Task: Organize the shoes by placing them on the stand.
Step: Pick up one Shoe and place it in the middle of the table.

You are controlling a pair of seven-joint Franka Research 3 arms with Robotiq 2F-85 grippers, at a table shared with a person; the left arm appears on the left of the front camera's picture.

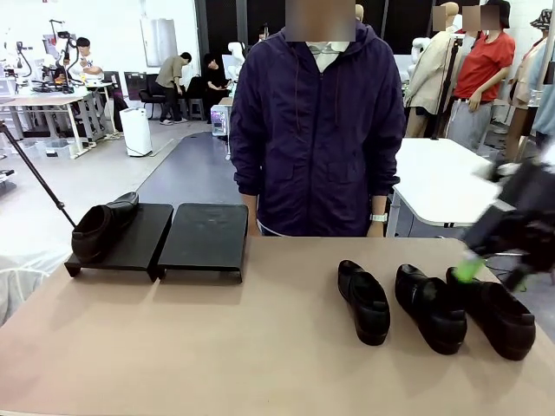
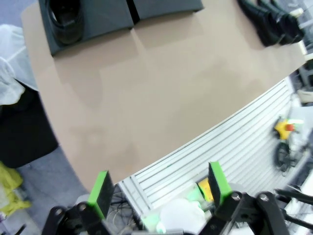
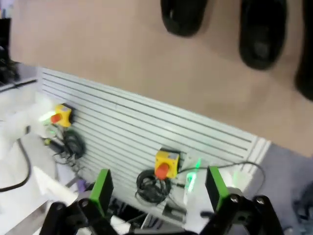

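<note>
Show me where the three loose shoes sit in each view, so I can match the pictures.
Front view: three loose shoes in a row, lower right of the tan table.
Left wrist view: top right corner, bunched together.
Right wrist view: along the top edge, blurred.
Shared landmark: that tan table, under them in every view.

Four shoes (image 1: 102, 227) (image 1: 364, 302) (image 1: 431, 308) (image 1: 499, 316), two stands (image 1: 206, 236), two pincers (image 2: 159, 185) (image 3: 157, 188), one person (image 1: 312, 130), one table (image 1: 217, 347).

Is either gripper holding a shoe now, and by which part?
Nothing is held: the left gripper and the right gripper are both open and empty.
</note>
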